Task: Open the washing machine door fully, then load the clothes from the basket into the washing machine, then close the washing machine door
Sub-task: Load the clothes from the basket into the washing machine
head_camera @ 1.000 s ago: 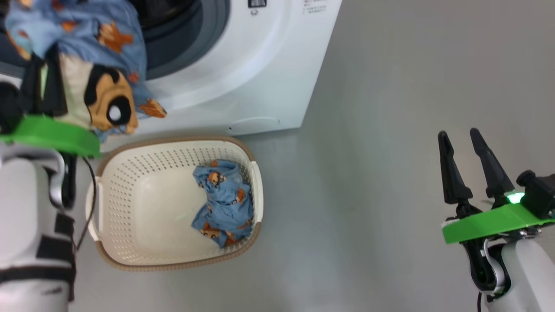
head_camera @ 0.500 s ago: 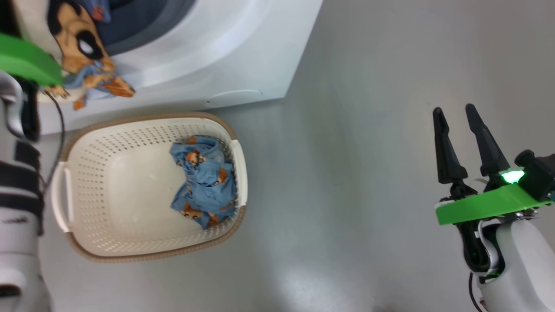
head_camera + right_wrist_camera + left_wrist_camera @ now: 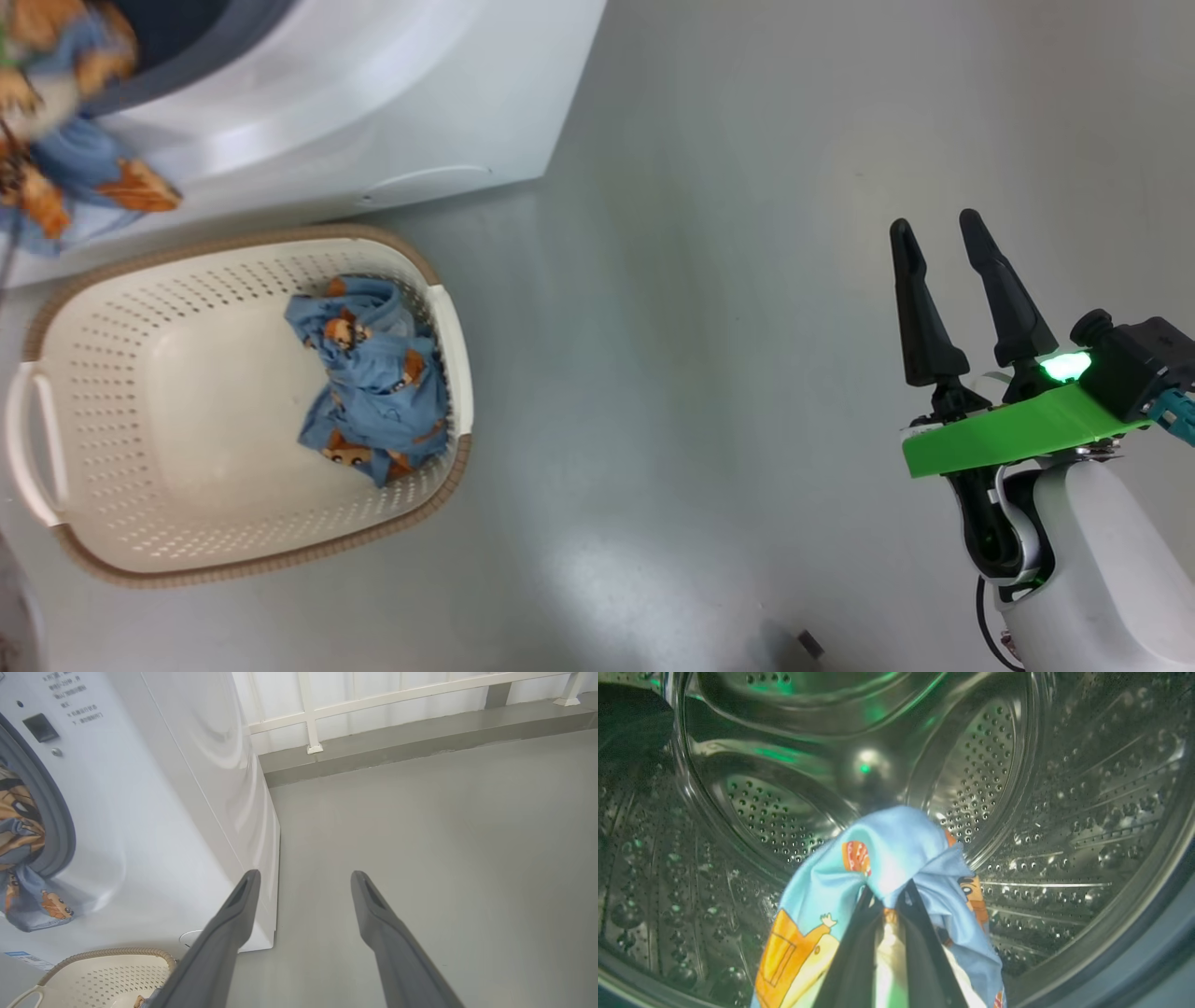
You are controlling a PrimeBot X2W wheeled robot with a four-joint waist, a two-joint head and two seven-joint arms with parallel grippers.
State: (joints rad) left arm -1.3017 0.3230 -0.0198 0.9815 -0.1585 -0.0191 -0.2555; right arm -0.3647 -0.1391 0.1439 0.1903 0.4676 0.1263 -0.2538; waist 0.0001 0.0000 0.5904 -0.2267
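My left gripper (image 3: 887, 891) is shut on a bundle of the clothes (image 3: 882, 858), light blue with orange prints, held inside the steel drum of the washing machine (image 3: 392, 103). Part of that bundle (image 3: 70, 177) hangs out over the grey ring at the head view's top left, and the right wrist view shows it (image 3: 25, 896) draped from the opening. One more blue garment (image 3: 369, 383) lies in the cream basket (image 3: 233, 532) on the floor in front of the machine. My right gripper (image 3: 934, 233) stands open over bare floor at the right. The door is out of view.
Grey floor (image 3: 728, 327) stretches between the basket and my right arm. In the right wrist view a low ledge with a white railing (image 3: 397, 700) runs behind the washing machine (image 3: 154, 812). A small dark object (image 3: 810, 642) lies on the floor near the head view's bottom edge.
The camera has turned, so the whole head view slid left. My left gripper carried the bundle out of that view, into the drum. The right gripper stayed open.
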